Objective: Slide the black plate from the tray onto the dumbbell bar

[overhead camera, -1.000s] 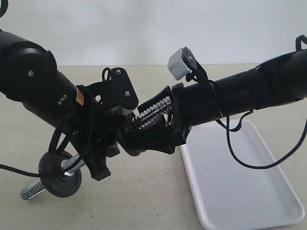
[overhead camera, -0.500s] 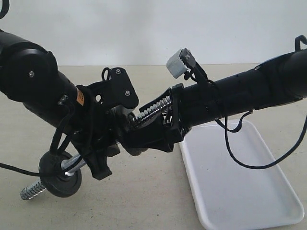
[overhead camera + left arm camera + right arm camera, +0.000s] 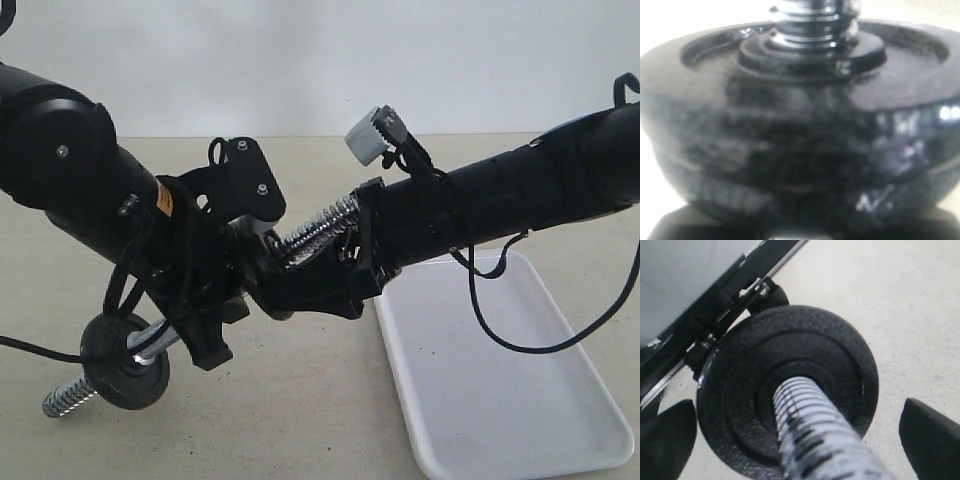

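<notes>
With our right claw [image 3: 799, 441] spread wide astride the dumbbell bar [image 3: 807, 422], the black plate [image 3: 842, 357] sat threaded just ahead of its fingertips [image 3: 932, 440], so we judged a square, gentle push best; farther on, we could not tell whether the left claw [image 3: 197, 335] was clamped.

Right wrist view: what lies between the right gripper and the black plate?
Only the dumbbell bar: its threaded end runs from the open right gripper through the hole of the black plate, as the right wrist view shows.

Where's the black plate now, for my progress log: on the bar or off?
On. The plate has the threaded bar through its hole.
</notes>
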Robot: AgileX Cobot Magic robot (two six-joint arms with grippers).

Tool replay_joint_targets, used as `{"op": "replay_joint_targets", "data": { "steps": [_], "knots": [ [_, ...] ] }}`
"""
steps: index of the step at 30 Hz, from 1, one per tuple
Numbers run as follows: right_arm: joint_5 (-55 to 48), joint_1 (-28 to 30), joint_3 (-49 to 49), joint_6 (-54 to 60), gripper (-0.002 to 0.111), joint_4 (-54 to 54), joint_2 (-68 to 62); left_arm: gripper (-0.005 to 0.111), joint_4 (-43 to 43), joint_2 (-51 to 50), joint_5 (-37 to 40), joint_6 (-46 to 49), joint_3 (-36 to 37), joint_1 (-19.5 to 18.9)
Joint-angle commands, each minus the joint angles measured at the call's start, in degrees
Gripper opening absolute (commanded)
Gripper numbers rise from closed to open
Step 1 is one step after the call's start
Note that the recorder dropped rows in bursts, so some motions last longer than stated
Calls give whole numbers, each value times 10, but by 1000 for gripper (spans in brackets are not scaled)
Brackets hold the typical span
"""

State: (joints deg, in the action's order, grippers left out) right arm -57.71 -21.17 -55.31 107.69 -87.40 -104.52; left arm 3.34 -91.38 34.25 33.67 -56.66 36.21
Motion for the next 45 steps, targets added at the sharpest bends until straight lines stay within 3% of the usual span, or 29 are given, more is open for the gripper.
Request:
{"op": "replay_joint_targets", "data": {
  "steps": [1,11,26,37,45],
  "knots": [
    [16,-1,-3,-3,105,6,4,4,7,30,-349,-4,-23,-20],
    [27,-1,-3,-14,105,12,4,4,7,30,-338,-44,-23,-53],
    [27,-1,-3,-33,105,25,4,4,7,-12,-308,-90,-23,-53],
    [60,-1,-3,-89,105,93,4,4,7,-53,-285,-217,-23,-106],
    [62,-1,-3,-121,105,94,4,4,7,-73,-199,-322,-23,-143]
  ]
}}
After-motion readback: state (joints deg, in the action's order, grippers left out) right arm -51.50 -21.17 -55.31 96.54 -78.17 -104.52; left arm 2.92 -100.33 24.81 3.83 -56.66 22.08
